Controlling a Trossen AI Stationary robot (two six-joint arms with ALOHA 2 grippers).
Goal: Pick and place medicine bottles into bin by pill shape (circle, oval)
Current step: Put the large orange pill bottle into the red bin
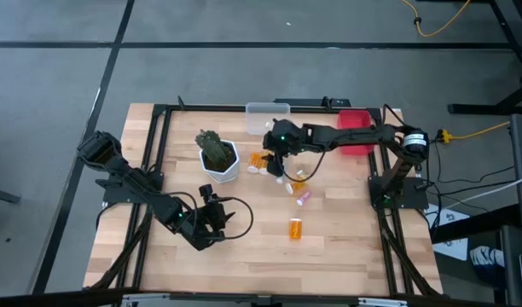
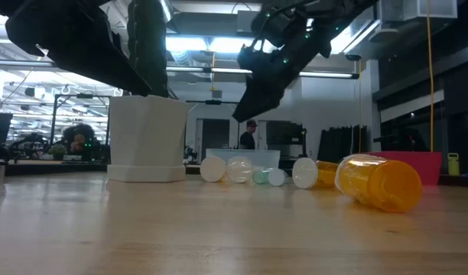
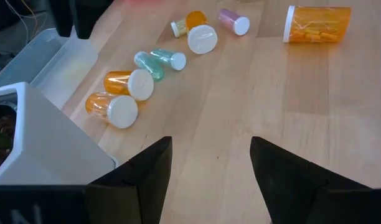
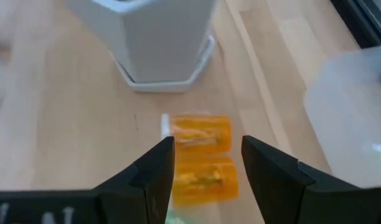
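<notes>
Several small pill bottles lie on their sides in a loose row mid-table. In the right wrist view two orange ones [image 4: 200,134] [image 4: 204,179] lie side by side. The left wrist view adds two teal ones [image 3: 158,61], a pink one [image 3: 233,20] and a larger orange one [image 3: 318,23], which lies apart [image 1: 295,228]. My right gripper [image 4: 207,146] is open and hovers above the two orange bottles [image 1: 258,159], clear of them in the low view [image 2: 249,107]. My left gripper [image 3: 209,146] is open and empty, well above the table's near left part [image 1: 211,205].
A white hexagonal plant pot [image 1: 219,159] stands just left of the bottles, close to my right gripper. A clear bin [image 1: 268,115] and a red bin [image 1: 355,128] sit at the far edge. A black frame [image 1: 159,115] borders the table.
</notes>
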